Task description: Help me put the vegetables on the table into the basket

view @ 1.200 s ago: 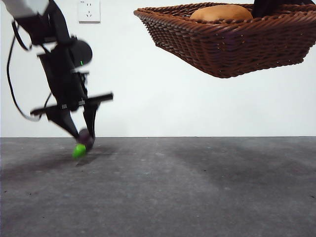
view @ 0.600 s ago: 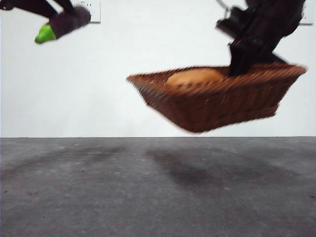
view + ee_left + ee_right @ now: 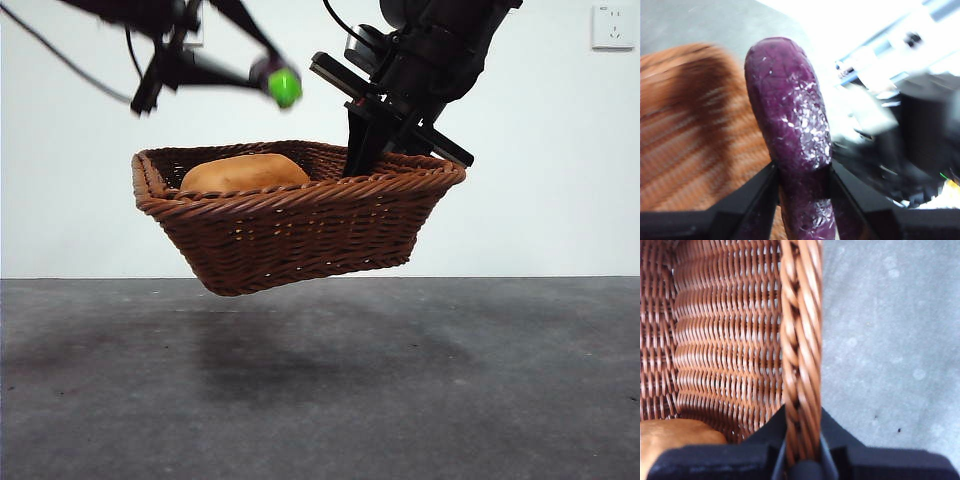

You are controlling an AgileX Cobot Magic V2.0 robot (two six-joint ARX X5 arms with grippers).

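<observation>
**Pincer pair aloft: eggplant over basket, not yet dropped**

Left pincer (image 3: 262, 72) is clenched on the eggplant (image 3: 792, 120), holding it in the air just above the basket (image 3: 290, 225), green cap outward. Right pincer (image 3: 801, 452) is clamped on the basket's braided rim (image 3: 801, 340) and carries the whole basket clear of the counter (image 3: 320, 390), slightly tilted.

Progress, as you can read it: the potato (image 3: 243, 172) already lies inside the basket. The eggplant is over the opening but not released (call it nearly done). No corn cob shows in any view, so you cannot tell whether it is in or left.

Remaining: release the eggplant and set the basket down.
</observation>
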